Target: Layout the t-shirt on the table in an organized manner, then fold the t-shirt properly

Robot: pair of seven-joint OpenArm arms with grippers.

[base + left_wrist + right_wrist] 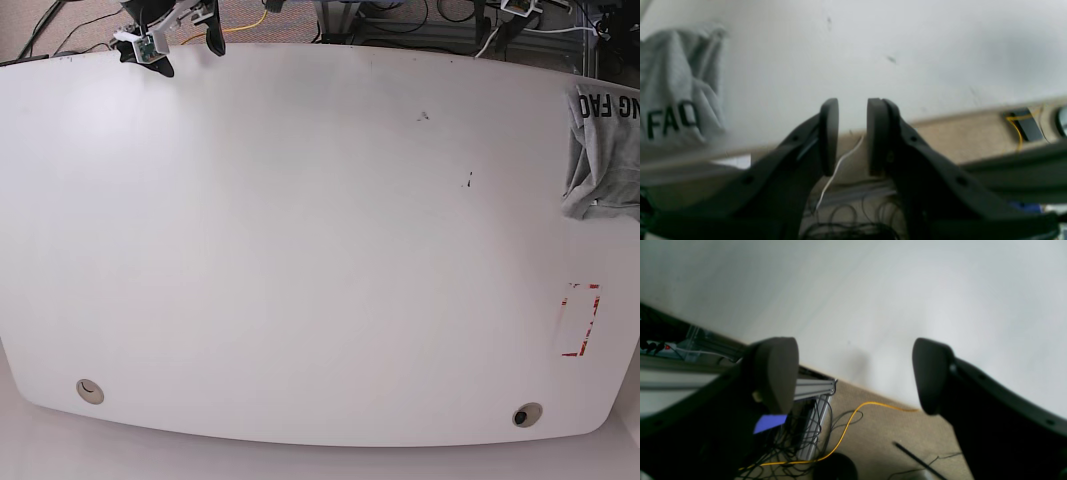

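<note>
The t-shirt [603,150] lies bunched at the surface [300,250] edge on the left arm's side, lettering up (partly out of frame). Beyond it, the left tool [852,136] hovers over the far rim, jaws narrowly apart, empty. The right tool [855,375], wide apart, sits well away.

The table [300,230] is glossy white, with a few small dark specks toward 1 o'clock in the base view. At 4 o'clock a red tape outline [580,320] marks a rectangle, and 2 grommets [90,391] at 7 and 5 o'clock look grey and dark. The t-shirt [605,150], at 3 o'clock, is heather grey with dark block lettering. Both grippers' fingers [773,373] are matte black. Beyond the table edge lie tan carpet [873,430], a yellow cable [843,433] and black wires.
</note>
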